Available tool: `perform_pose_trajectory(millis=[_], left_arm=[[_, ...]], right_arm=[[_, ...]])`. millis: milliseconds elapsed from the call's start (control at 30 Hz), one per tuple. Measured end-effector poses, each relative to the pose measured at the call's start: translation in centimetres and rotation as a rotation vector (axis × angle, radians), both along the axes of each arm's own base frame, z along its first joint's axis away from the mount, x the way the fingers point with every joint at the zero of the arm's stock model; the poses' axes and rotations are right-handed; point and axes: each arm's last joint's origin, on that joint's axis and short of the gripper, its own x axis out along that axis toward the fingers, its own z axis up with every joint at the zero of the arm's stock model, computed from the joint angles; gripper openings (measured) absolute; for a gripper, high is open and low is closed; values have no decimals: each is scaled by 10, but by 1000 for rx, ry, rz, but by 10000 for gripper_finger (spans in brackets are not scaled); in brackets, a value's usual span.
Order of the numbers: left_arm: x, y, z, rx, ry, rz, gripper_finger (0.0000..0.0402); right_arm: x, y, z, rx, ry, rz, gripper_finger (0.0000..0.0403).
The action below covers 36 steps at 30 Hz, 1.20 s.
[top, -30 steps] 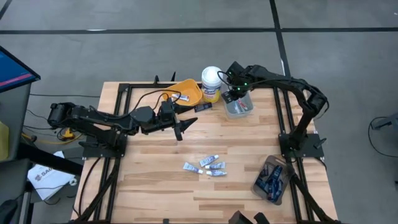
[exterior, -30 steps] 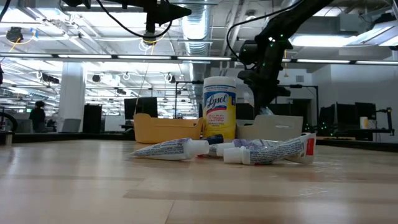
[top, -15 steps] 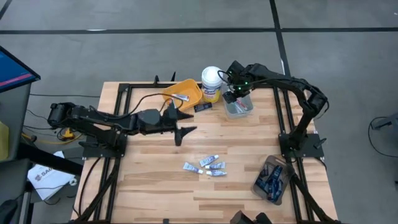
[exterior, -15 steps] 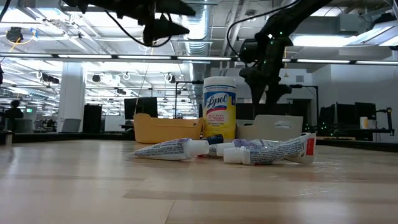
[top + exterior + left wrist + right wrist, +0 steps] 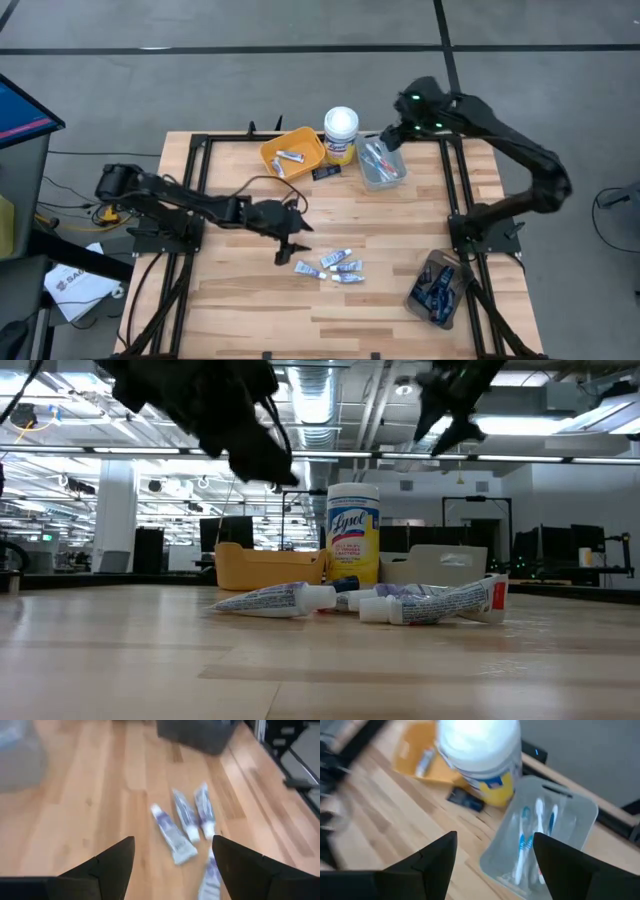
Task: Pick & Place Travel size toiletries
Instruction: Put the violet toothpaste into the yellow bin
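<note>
Several small white-and-blue tubes (image 5: 330, 266) lie flat in a loose cluster on the wooden table, and also show in the left wrist view (image 5: 186, 822) and the low view (image 5: 400, 603). My left gripper (image 5: 288, 246) hovers open just left of them, tilted down, with nothing between its fingers (image 5: 172, 857). My right gripper (image 5: 392, 134) stands open, high above the clear bin (image 5: 381, 166), and holds nothing (image 5: 495, 852). Two more tubes lie in the yellow bin (image 5: 300, 141). A dark navy packet (image 5: 325, 172) lies on the table beside it.
A white-lidded yellow canister (image 5: 341, 133) stands between the yellow bin and the clear bin, which holds toothbrush-like items (image 5: 532, 837). A dark bin (image 5: 437, 288) with blue items sits at the near right. Bare wood lies left of and in front of the tubes.
My left gripper has gone from beside the yellow bin toward the table's near edge and down, tipping its fingers toward the tube cluster. My right gripper has risen out of the clear bin and now stands high above it.
</note>
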Motion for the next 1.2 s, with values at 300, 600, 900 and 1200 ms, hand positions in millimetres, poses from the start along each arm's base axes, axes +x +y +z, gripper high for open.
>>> perform_pose_trajectory(millis=[300, 600, 900, 1200], left_arm=[[14, -17, -47, -21, 143, -105, 264], [28, -41, -68, -20, 58, -46, 264], [23, -69, -91, -5, 113, -113, 264], [23, -77, -111, 90, 131, -45, 251]], right_arm=[[-49, 64, 63, -210, -288, 115, 254], [-87, 100, 88, -297, -455, 188, 254], [-98, 108, 89, -298, -464, 203, 254], [-100, 109, 86, -282, -434, 207, 254]])
